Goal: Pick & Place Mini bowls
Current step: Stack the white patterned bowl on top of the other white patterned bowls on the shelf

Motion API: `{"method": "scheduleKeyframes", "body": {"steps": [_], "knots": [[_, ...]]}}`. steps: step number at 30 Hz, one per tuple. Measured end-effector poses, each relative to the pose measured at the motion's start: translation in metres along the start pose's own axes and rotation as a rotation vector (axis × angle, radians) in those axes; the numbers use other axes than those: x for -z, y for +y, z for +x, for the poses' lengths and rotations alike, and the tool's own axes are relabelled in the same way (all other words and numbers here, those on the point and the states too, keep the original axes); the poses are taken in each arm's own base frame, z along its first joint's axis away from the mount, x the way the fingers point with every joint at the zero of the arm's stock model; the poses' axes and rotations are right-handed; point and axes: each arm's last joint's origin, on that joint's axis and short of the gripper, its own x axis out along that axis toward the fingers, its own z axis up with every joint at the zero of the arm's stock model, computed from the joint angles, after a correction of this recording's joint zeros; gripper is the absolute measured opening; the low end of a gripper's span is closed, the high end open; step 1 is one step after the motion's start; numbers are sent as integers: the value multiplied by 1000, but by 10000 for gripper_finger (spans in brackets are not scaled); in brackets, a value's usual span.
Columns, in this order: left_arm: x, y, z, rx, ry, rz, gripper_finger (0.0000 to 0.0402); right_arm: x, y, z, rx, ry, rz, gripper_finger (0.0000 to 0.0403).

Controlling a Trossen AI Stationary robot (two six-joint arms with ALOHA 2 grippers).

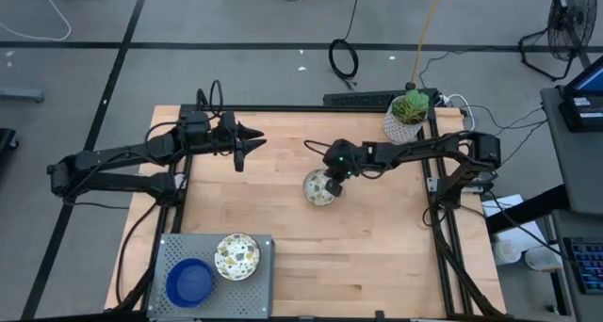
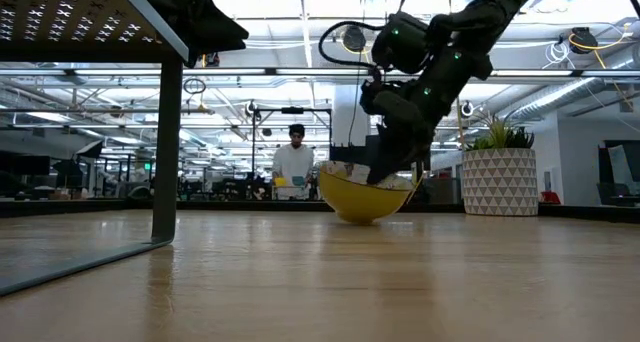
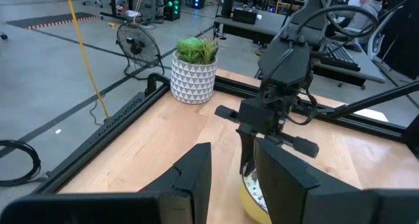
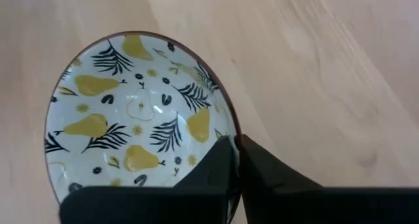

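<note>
Right fingers [image 4: 234, 160] pinch the patterned bowl's [image 1: 320, 187] rim near the table's [image 1: 377, 256] middle.
One finger sits inside, one outside; the tray [image 1: 162, 256] lies toward the near-left corner. Left fingers [image 1: 247, 141] hover part-open, empty.

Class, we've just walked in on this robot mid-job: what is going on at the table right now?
The right gripper has closed on the rim of a pear-patterned mini bowl, yellow outside, sitting mid-table. The left gripper hangs idle above the far left part of the table. Two bowls already sit on the grey tray at the near left corner: a blue bowl and a patterned white bowl. A potted plant stands at the far right corner.
</note>
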Motion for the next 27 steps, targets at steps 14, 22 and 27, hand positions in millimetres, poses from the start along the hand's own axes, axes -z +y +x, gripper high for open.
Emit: {"method": "scheduleKeyframes", "body": {"steps": [14,22,27], "knots": [[3,1,7,-2,13,-93,120,-30,7,-4,-51,-328,-224,2],[15,-2,33,24,46,-141,120,-46,1,-12,276,-504,-287,1],[23,-6,48,47,63,-139,120,-50,-4,-16,490,-520,-326,1]]}}
